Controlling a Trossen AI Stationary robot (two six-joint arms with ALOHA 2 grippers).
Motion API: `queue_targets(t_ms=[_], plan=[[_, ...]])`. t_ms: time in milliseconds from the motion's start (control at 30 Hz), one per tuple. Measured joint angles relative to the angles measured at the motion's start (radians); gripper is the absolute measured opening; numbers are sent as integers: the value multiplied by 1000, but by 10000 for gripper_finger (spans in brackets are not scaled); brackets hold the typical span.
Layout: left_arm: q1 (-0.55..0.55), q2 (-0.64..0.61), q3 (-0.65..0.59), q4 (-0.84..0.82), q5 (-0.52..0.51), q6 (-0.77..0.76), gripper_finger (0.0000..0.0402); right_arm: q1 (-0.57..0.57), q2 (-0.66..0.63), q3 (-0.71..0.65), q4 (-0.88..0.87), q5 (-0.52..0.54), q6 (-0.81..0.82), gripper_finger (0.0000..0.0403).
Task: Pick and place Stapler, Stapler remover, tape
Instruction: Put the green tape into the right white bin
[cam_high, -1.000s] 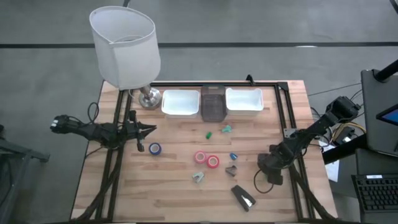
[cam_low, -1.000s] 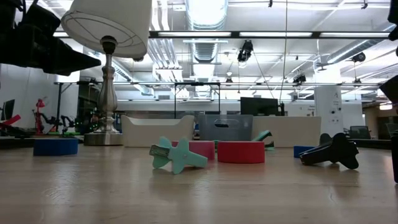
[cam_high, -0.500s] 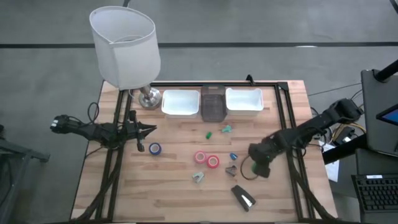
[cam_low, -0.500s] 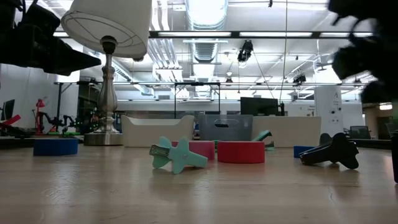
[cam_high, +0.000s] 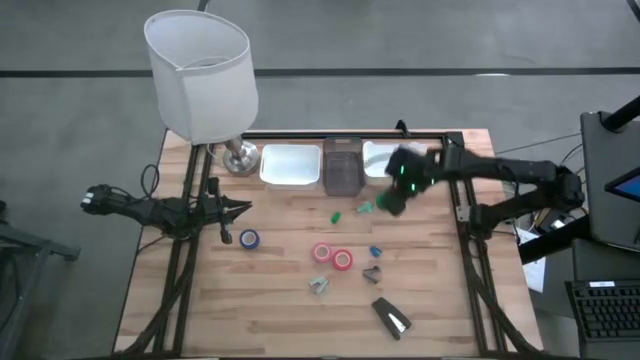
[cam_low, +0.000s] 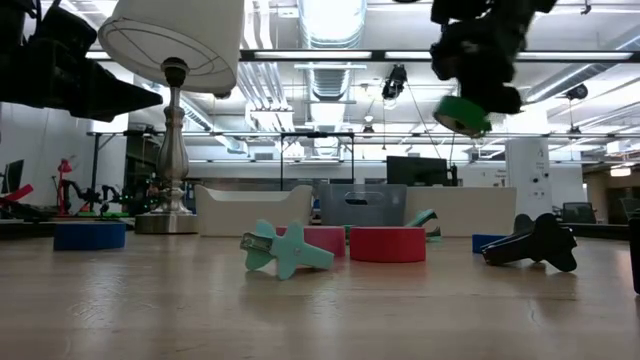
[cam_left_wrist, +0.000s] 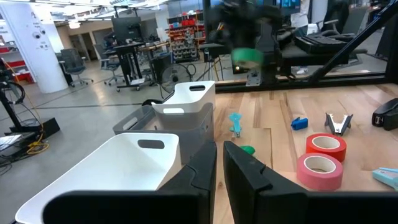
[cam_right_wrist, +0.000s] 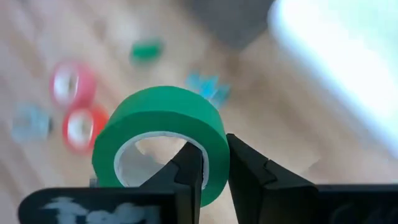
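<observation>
Four views up. High view: I've got the right gripper (cam_high: 400, 185) over the back of the bench (cam_high: 280, 300), by the right white bin (cam_high: 400, 160), blurred, w/ a green glow on it. Left gripper (cam_high: 240, 210) sits at the left edge, fingers clenched on nothing, near the blue tape (cam_high: 249, 238). Pink tape (cam_high: 322, 252) and red tape (cam_high: 343, 259) lie touching mid-bench. Stapler (cam_high: 391, 315) lies near the front edge, well apart from the rolls. Lamp (cam_high: 200, 75) at back left, grey bin (cam_high: 341, 168) between the two white bins.

Low view: right gripper up high, green tape (cam_low: 461, 114) hanging under it, well clear of the bench top. A teal stapler remover (cam_low: 285, 250) lies in front of the pink and red rolls.

Left wrist view: own fingers (cam_left_wrist: 202, 171) nearly together, nothing btwn them; bins just ahead.

Right wrist view: I see the green tape roll pinched at its wall, one finger inside the ring, one outside.
</observation>
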Motion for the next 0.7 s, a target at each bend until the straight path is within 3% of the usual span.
queue_targets(t_ms=[333, 700], plan=[[0, 0, 0, 1, 0, 0, 32, -410, 96, 95, 5, 32, -47, 58], [0, 0, 1, 1, 0, 0, 32, -571, 314, 100, -57, -18, -128, 60]])
